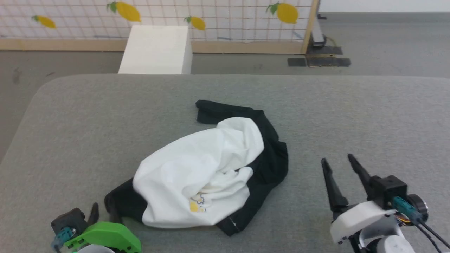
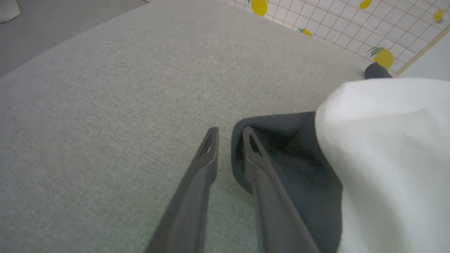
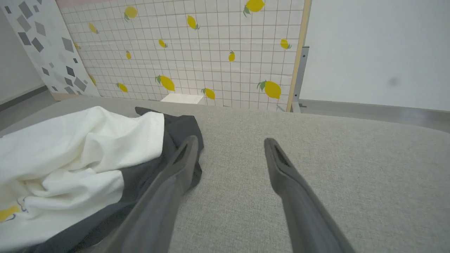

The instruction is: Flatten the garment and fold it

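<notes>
The garment (image 1: 200,172) lies crumpled in the middle of the grey table (image 1: 105,116), its white body bunched up, black sleeves sticking out at the far and near-left ends, and a small yellow print near the front. My left gripper (image 1: 101,208) is at the near-left black sleeve. In the left wrist view its fingers (image 2: 229,134) stand a narrow gap apart, the right finger lying on the sleeve's edge (image 2: 281,158), with table showing between them. My right gripper (image 1: 336,159) is open to the right of the garment (image 3: 81,147), its fingers (image 3: 230,140) wide apart with nothing between them.
A white box (image 1: 156,49) stands on the floor beyond the table's far edge. Behind it runs a lemon-patterned grid screen (image 1: 225,17) with a wooden frame. The table's rounded left corner is at the upper left.
</notes>
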Robot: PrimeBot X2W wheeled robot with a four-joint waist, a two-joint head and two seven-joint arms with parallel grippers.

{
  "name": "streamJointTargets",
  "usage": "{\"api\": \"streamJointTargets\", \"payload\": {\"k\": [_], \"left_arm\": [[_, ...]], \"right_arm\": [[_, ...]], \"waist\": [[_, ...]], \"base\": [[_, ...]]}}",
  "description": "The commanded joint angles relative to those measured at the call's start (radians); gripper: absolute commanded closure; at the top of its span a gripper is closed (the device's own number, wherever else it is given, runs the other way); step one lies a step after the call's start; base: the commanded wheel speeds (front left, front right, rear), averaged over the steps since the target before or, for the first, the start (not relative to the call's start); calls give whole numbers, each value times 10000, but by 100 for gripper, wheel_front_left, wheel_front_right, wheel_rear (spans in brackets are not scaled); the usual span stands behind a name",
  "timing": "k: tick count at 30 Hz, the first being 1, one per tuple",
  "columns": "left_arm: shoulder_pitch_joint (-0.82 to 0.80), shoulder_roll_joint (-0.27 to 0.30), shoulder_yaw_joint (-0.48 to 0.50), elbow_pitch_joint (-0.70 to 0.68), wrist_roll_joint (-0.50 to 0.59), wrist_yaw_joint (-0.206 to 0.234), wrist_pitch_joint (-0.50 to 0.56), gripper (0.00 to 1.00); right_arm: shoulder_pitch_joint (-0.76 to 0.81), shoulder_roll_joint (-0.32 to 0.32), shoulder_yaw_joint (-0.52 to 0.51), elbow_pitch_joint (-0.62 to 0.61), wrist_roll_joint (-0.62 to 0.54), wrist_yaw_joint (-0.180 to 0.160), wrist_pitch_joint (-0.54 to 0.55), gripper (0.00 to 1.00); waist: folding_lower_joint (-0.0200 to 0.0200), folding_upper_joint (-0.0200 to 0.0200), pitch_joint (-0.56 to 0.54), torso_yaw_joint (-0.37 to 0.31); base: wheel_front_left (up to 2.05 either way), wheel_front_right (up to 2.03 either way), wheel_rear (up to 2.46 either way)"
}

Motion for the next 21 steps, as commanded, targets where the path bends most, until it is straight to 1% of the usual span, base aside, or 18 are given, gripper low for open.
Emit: {"api": "streamJointTargets", "payload": {"k": [1,3,4,5,8,10,13,16,21], "left_arm": [[-66,-96,63,-87,-41,-187,-464,0],[-227,-159,136,-137,177,-429,-1191,0],[-302,-177,175,-175,287,-493,-1326,0],[-450,-263,275,-277,481,-647,-1476,0],[-782,-522,632,-841,1248,-964,-1546,0],[-883,-831,885,-1242,1805,-1244,-1550,0],[-969,-1230,1149,-1525,2392,-1724,-1553,0],[-1070,-1481,1325,-1583,2697,-2060,-1554,0],[-1135,-1656,1559,-1474,2861,-2377,-1555,0]], "right_arm": [[-193,-1,128,100,-16,-15,248,0],[-386,-1,393,280,8,-15,811,0],[-471,-1,458,340,-4,-15,992,0],[-650,-1,562,459,-46,-15,1346,0],[-1177,-1,639,766,-177,-15,2033,0],[-1580,-1,483,1135,-321,-15,2591,0],[-2218,-1,134,1878,-560,-15,3730,0],[-2796,-1,-56,2466,-815,-15,4519,0],[-3522,-1,130,3379,-954,-15,5459,0]], "waist": [[0,0,233,503],[0,0,369,798],[0,0,411,884],[0,0,494,1073],[0,0,699,1412],[0,0,852,1608],[0,0,1098,1847],[0,0,1297,2009],[0,0,1500,2041]], "base": [[0,0,0],[0,0,0],[0,0,0],[0,0,0],[0,0,0],[0,0,0],[0,0,0],[0,0,0],[0,0,0]]}}
